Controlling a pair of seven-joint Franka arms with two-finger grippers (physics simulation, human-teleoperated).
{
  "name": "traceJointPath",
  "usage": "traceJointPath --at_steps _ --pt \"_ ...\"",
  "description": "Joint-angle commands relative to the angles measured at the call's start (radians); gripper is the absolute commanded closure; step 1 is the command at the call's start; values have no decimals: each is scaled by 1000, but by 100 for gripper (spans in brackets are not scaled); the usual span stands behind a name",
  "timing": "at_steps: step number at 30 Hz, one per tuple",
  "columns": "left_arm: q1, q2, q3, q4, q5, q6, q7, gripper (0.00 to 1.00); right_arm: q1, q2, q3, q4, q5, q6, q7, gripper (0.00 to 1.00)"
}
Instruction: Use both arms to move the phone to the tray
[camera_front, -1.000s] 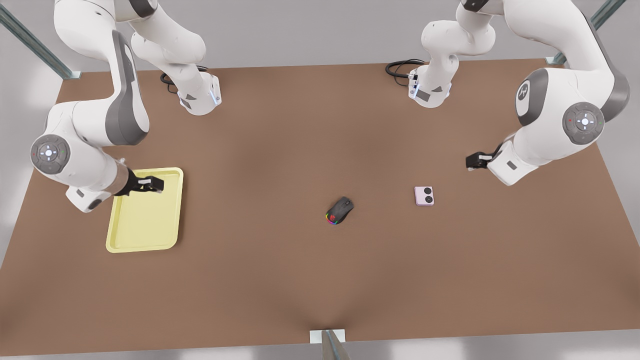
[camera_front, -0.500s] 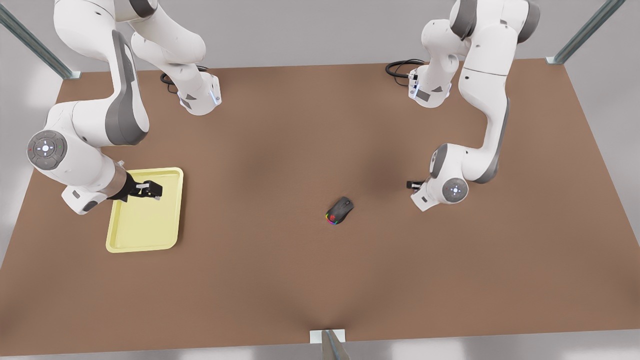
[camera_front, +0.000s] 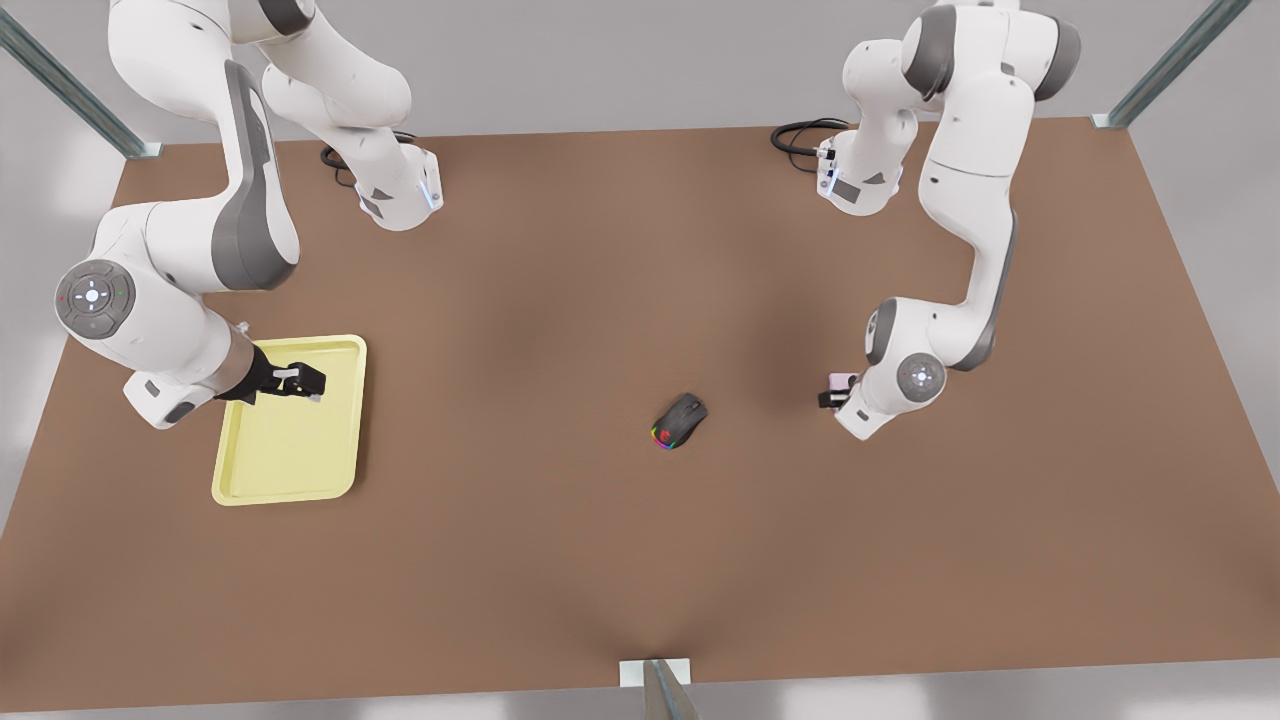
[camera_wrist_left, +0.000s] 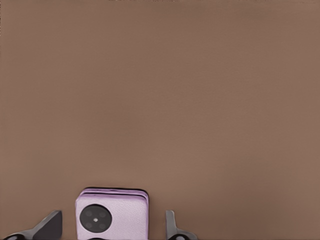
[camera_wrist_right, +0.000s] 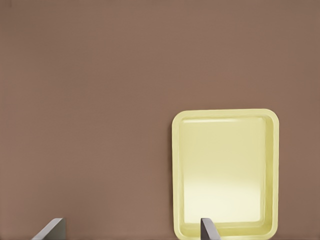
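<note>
The pale lilac phone (camera_front: 841, 380) lies flat on the brown table at the front view's right, mostly hidden under the left arm's wrist. In the left wrist view the phone (camera_wrist_left: 112, 215) sits between the two black fingers with a gap on each side. My left gripper (camera_front: 832, 398) (camera_wrist_left: 113, 224) is open around it. The pale yellow tray (camera_front: 290, 455) (camera_wrist_right: 225, 170) lies at the front view's left. My right gripper (camera_front: 300, 382) (camera_wrist_right: 131, 224) hovers open over the tray's far end, holding nothing.
A black computer mouse (camera_front: 680, 420) with rainbow lights lies near the table's middle, between phone and tray. Both arm bases and their cables stand along the far edge. A small bracket (camera_front: 655, 672) sits at the near edge.
The left arm swung in from the front view's far right and came down over the phone, covering most of it. The right gripper shifted slightly over the tray.
</note>
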Motion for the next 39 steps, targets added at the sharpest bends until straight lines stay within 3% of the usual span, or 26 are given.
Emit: traceJointPath --at_steps 1,20,22,23,30,39 --pt "-1 4 0 0 8 28 -198 0 -1 -1 0 -1 2 -6 27 0" --pt "2 21 0 -47 11 57 -190 0 -1 -1 0 -1 1 -9 25 0" --pt "2 21 0 -46 11 60 -190 18 -1 0 0 -1 1 -9 27 0" --pt "2 21 0 -46 12 62 -189 18 -1 -1 0 -2 1 -9 25 0" --pt "5 24 0 -41 12 59 -147 12 -1 0 0 -1 2 -9 25 0" --pt "30 33 0 -40 1 65 -69 12 -12 -1 -6 21 -1 -26 25 0"
